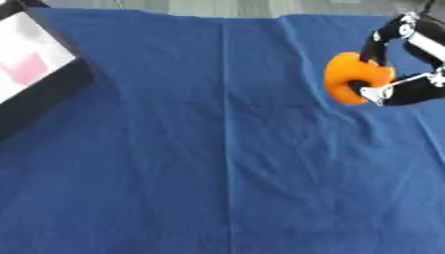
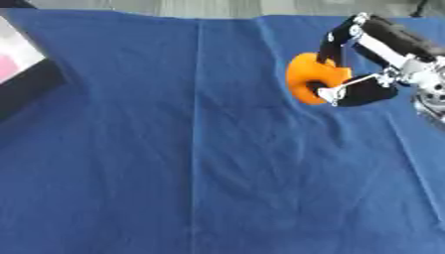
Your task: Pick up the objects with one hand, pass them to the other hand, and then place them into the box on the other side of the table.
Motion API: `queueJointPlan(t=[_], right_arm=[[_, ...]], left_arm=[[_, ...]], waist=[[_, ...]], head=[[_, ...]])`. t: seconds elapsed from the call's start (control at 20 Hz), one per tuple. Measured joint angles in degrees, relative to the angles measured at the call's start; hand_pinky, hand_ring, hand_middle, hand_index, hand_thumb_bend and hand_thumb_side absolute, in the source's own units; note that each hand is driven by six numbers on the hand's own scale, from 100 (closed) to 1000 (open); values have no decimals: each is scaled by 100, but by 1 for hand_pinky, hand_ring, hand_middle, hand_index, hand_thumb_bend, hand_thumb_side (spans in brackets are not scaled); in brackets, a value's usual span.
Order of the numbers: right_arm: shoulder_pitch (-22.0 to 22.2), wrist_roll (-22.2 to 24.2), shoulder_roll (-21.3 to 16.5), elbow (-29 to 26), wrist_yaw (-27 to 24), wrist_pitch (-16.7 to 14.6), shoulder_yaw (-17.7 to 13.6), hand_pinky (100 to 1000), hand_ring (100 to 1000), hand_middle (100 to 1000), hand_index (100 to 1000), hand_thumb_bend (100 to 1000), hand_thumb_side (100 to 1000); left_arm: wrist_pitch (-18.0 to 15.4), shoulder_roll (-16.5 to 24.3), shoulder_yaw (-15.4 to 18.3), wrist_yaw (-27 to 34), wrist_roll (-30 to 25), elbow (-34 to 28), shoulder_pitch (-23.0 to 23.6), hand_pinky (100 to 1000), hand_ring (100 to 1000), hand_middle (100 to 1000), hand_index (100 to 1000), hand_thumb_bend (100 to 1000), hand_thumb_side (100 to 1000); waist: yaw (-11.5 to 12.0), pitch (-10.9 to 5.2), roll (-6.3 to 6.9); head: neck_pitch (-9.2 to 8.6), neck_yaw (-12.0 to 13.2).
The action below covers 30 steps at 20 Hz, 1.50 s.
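At the bench's [image 1: 217,163] far left edge sits the box [image 1: 35,74], something pink inside. Near the far right corner, the right robot hand [image 2: 369,74] is curled around the orange object [image 2: 309,79]: the pick-up step. Next, likely lifting it toward a left-hand handover.

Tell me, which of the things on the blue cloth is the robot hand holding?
The orange object, at the far right. The right robot hand curls round it, while the black-sided box sits untouched at the far left.
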Motion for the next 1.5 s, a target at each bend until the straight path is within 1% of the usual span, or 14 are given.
queueJointPlan(t=[0.15,0.3,0.5,0.65,0.85,1.0,1.15,1.5], right_arm=[[-151,-425,149,0,-394,-367,68,776,572,283,519,240,100],[-317,-723,320,0,-596,-747,200,769,567,289,521,223,100],[-577,-1016,626,0,-569,-1211,432,764,560,294,523,202,100],[-792,-1225,882,0,-475,-1409,693,760,557,294,524,194,100],[-970,-1328,1128,0,-385,-1449,1031,764,556,293,526,194,100],[-1109,-1272,1295,0,-311,-1416,1315,766,555,293,526,192,100],[-1216,-1234,1419,0,-262,-1379,1534,763,550,293,526,189,100],[-1505,-1234,1657,0,-199,-1299,1922,758,550,295,527,185,100]], left_arm=[[-2,21,43,10,38,7,-12,962,740,699,773,100,689],[-9,88,85,26,65,43,-54,959,741,699,774,100,679],[-25,187,115,26,65,124,-171,953,745,704,777,100,667],[-77,259,114,0,-11,166,-288,946,750,709,779,100,658],[-145,357,78,-91,-239,175,-384,939,755,716,781,100,655],[-198,422,4,-158,-524,173,-532,937,755,717,782,100,656],[-230,436,-78,-217,-782,169,-668,933,759,722,788,100,659],[-300,444,-449,-282,-1522,-116,-986,923,768,738,808,100,675]], waist=[[0,-3,25],[2,-41,34],[6,-47,73],[33,-50,92],[56,-70,102],[108,-74,125],[126,-87,126],[259,-101,188]], head=[[26,7],[31,18],[41,22],[77,20],[82,16],[82,16],[82,25],[81,74]])
